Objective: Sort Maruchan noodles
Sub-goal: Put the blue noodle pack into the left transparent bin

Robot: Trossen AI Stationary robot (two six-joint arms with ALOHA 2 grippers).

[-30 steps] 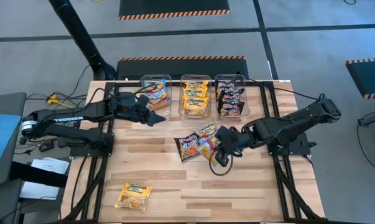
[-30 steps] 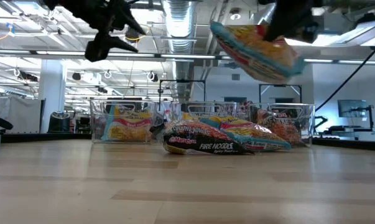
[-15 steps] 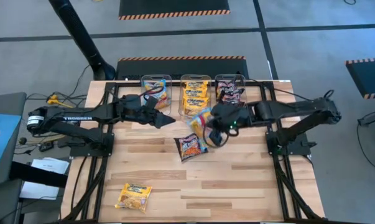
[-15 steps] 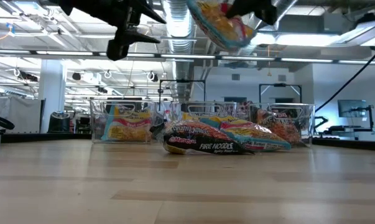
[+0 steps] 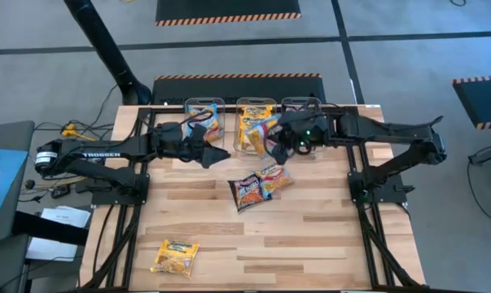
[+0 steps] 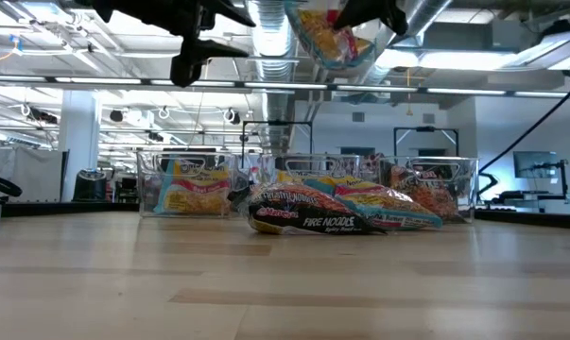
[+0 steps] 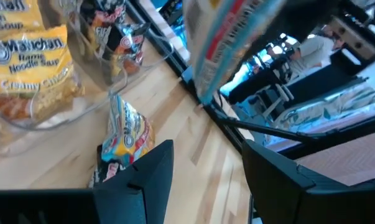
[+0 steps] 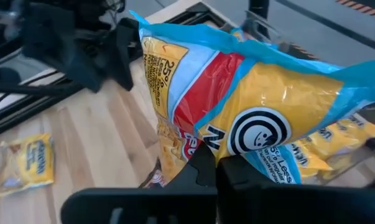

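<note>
Your right hand (image 5: 271,148), clenched on a light blue packet (image 5: 262,134), has carried it up from the loose pile (image 5: 259,185) at the bench's middle toward the bins (image 5: 256,104) along the far edge. Your left hand (image 5: 215,155) waits released beside them; the drop remains.

Three clear bins (image 5: 256,124), two arms (image 5: 107,150)

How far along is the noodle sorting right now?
Done: the three clear bins already hold packets. In hand: the right tool is shut on a blue packet by the bins. Left: two packets mid-table and a yellow packet near the front edge.
</note>
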